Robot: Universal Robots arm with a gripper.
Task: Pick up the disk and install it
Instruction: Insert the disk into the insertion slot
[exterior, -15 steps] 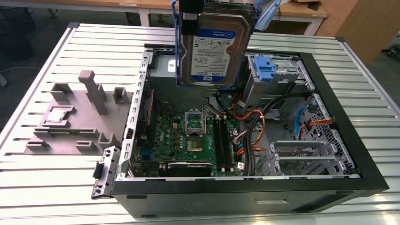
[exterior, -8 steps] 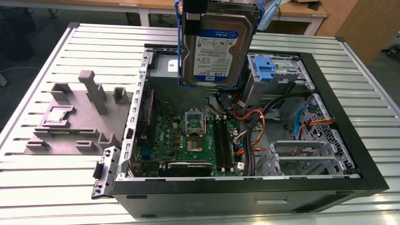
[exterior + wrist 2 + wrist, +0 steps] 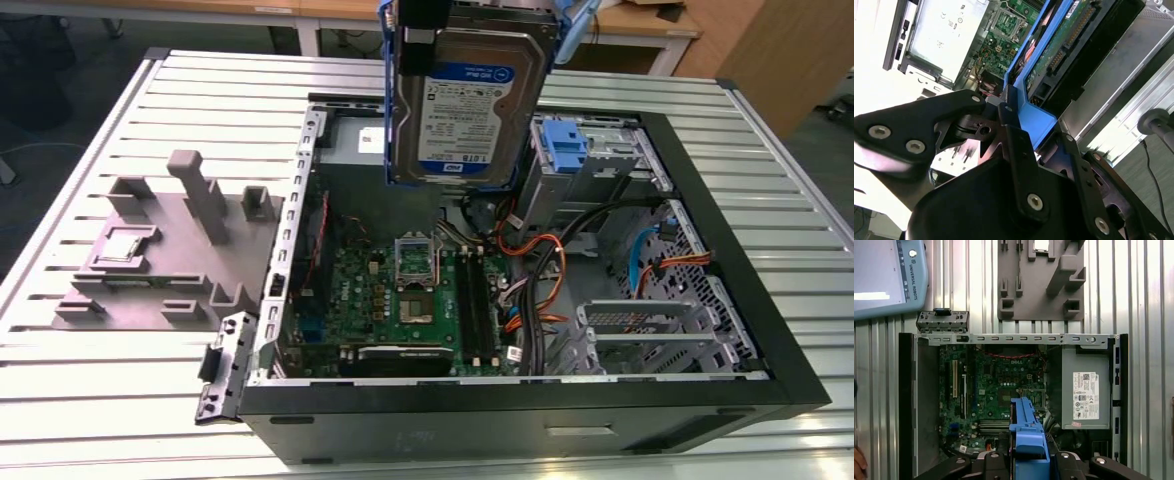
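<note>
Well, the picking-up half looks done: my claw (image 3: 1027, 458) is clamped narrow on the flat rectangular silver-grey disk (image 3: 467, 100) with the white-and-blue label, and both wrist views show it gripping the blue plastic carrier rails along the edges. In the exterior view the disk hangs upright at the upper centre of the frame, label facing the camera. It is held clear above the open black desktop computer case (image 3: 534, 425) and touches nothing inside it. Below it lies the green motherboard (image 3: 400, 290). Just to the exterior view's right of the disk stands the grey metal drive cage (image 3: 617, 140) with its fixed blue plastic bracket (image 3: 563, 150). In the first wrist view I look straight down into the case, where the grey power supply box (image 3: 1086, 390) with a white label sits off to one side of the disk's blue carrier. The grey moulded fixture (image 3: 160, 250) on the slatted metal table (image 3: 80, 400) lies at the left of the exterior view, well apart from me. So I judge the installing is the part left: the disk sits in no bay yet, and none of its rails meets the cage.
</note>
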